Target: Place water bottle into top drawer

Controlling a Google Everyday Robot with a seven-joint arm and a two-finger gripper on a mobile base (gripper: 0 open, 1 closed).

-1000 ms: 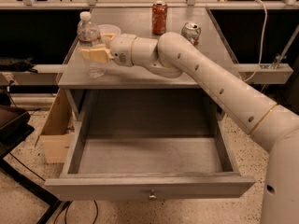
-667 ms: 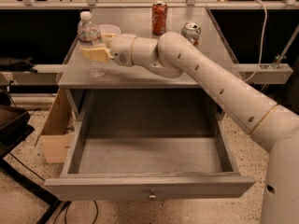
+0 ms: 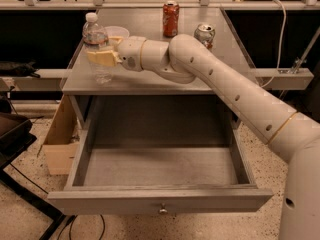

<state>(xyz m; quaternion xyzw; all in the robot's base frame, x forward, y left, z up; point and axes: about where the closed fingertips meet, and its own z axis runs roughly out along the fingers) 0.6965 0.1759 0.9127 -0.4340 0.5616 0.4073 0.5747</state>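
Nearest to us, the top drawer (image 3: 160, 200) is standing pulled out. Its flat front panel and small round knob (image 3: 161, 210) are facing us, and its grey floor is lying open from above. We are judging that it is sitting this way so that something tall can be lowered straight in. Just left of the drawer, a cardboard box (image 3: 59, 146) is sitting on the floor.

Above the drawer's back edge, the desk (image 3: 142, 19) is carrying everything else. The water bottle (image 3: 94, 34) is standing upright on it, over the drawer's rear left corner and not yet inside. The gripper (image 3: 101, 48) is reaching it from the drawer's right side. Its jaws are clamping the bottle at mid-height, one pale pad crossing the front and the other sitting behind. We are reading this side-on hold as a way of keeping the bottle upright for the carry down.

The bottle is showing clear ribbed plastic and a white cap, with the front pad lying across its middle.

Farther back from the drawer, a pale bowl (image 3: 119, 31) is sitting just behind the bottle. A silver can (image 3: 204, 34) is standing over the drawer's right half, and a red can (image 3: 171, 18) is standing farthest back.
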